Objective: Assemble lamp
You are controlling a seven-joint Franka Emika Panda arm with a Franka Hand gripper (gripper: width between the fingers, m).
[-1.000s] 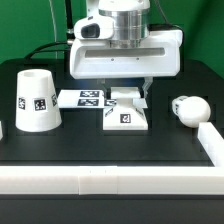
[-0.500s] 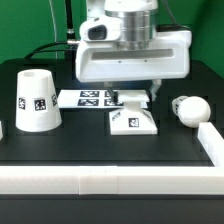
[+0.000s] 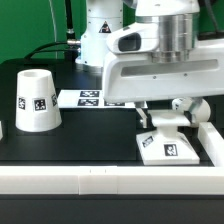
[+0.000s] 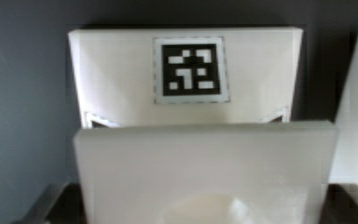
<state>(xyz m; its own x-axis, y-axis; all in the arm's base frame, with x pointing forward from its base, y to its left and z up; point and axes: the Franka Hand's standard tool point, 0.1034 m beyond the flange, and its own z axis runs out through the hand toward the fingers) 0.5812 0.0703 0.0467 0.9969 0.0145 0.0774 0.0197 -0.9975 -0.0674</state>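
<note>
The lamp base [image 3: 167, 146] is a low white square block with a tag on its front. It sits on the black table at the exterior view's right, close to the white side rail. My gripper [image 3: 163, 119] is over it, shut on its raised middle part. In the wrist view the base [image 4: 188, 65] fills the frame, tag up, with my gripper [image 4: 202, 205] around its raised block and dark fingers [image 4: 53, 203] at the sides. The rounded bulb [image 3: 193, 106] lies just behind the base, partly hidden by my hand. The tapered shade [image 3: 35, 100] stands at the left.
The marker board [image 3: 88, 97] lies flat behind the middle of the table. A white rail [image 3: 90, 180] runs along the front edge and another rail [image 3: 213, 142] along the exterior view's right side, right next to the base.
My gripper has moved to the exterior view's right and toward the front, taking the base with it from the table's middle to the right rail. The shade and bulb have not moved.
</note>
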